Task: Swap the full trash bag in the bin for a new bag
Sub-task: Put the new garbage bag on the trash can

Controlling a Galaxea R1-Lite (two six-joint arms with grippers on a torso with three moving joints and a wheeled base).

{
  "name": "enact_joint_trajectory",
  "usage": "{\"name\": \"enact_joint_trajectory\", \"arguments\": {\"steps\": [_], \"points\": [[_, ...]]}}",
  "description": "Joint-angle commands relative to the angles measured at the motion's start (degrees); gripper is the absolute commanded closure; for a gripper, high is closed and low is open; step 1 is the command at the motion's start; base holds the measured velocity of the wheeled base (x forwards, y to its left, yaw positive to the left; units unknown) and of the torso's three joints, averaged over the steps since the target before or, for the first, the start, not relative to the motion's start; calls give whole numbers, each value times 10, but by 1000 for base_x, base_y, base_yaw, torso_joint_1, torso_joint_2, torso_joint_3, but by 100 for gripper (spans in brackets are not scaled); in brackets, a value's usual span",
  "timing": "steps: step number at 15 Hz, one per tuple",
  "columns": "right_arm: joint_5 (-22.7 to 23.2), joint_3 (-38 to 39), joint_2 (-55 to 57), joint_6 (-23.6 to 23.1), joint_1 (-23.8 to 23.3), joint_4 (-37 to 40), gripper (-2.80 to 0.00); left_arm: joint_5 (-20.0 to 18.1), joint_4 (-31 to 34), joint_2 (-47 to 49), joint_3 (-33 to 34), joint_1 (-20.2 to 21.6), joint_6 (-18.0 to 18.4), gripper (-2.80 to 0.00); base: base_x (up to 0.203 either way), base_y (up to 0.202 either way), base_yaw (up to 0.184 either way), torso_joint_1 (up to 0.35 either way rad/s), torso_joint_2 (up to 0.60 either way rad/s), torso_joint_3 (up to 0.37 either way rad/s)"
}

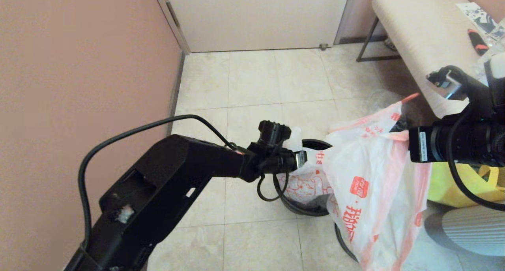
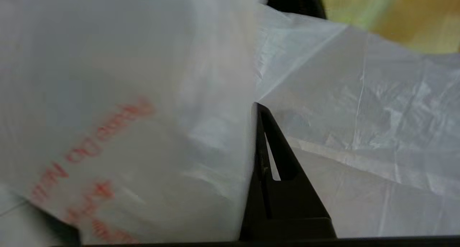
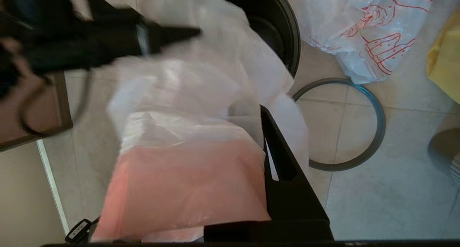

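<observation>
The new bag [image 1: 367,192], thin white plastic with orange-red print and a pink edge band [image 3: 187,182], is stretched between both grippers above the bin [image 1: 311,211]. My left gripper [image 1: 303,158] is shut on one side of its mouth [image 2: 256,106], over the bin's near rim. The right gripper [image 1: 406,142] is shut on the pink band [image 3: 262,110]. The bin [image 3: 287,35] is a black bucket, partly covered by the hanging plastic. Its grey hoop [image 3: 359,157] lies loose on the floor tiles beside it. The full trash bag [image 3: 370,27] sits lumpy on the floor past the hoop.
A yellow tote [image 1: 453,188] lies on the floor under my right arm. A padded bench [image 1: 418,34] stands at the back right. A pink wall [image 1: 79,66] runs along the left, with a door behind. A grey ribbed object [image 1: 473,227] sits at the lower right.
</observation>
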Motion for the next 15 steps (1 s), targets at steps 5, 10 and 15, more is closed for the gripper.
{"name": "enact_joint_trajectory", "arguments": {"steps": [5, 10, 15], "points": [[4, -12, 42, 2, -10, -58, 0, 36, 12, 88, -33, -54, 21, 0, 0, 0, 0, 0, 0, 0], [33, -15, 115, 2, -9, -186, 0, 60, -30, 103, -40, 9, 53, 0, 0, 0, 0, 0, 0, 0], [19, -52, 180, -71, 8, -220, 0, 58, -13, -36, -19, 48, 19, 0, 0, 0, 0, 0, 0, 0]]}}
